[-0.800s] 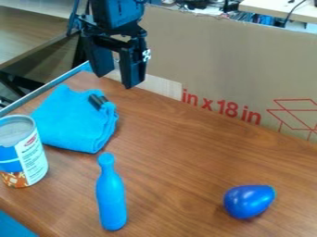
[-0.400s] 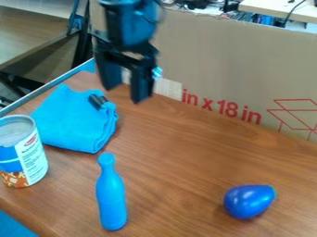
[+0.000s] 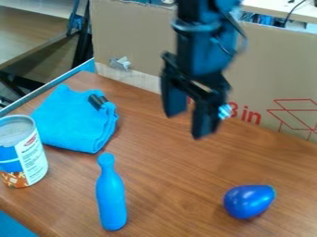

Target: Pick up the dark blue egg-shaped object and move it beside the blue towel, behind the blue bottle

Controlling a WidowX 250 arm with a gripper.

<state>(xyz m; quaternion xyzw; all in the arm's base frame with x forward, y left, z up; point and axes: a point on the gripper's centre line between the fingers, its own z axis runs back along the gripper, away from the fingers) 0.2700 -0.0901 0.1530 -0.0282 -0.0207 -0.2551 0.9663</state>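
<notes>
We are seeing the end effector (image 3: 189, 124) hanging spread and empty above the surface (image 3: 167, 178). Below and right of it, a shiny blue egg-shaped object (image 3: 249, 202) is resting. We are finding a blue bottle (image 3: 111, 199) lower left, a folded cloth (image 3: 71, 121) left, a can (image 3: 28, 157) near the cloth, and cardboard (image 3: 272, 69) standing behind.

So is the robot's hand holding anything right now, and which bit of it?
No, nothing is held: the gripper hangs above the table with its fingers apart and nothing between them.
</notes>
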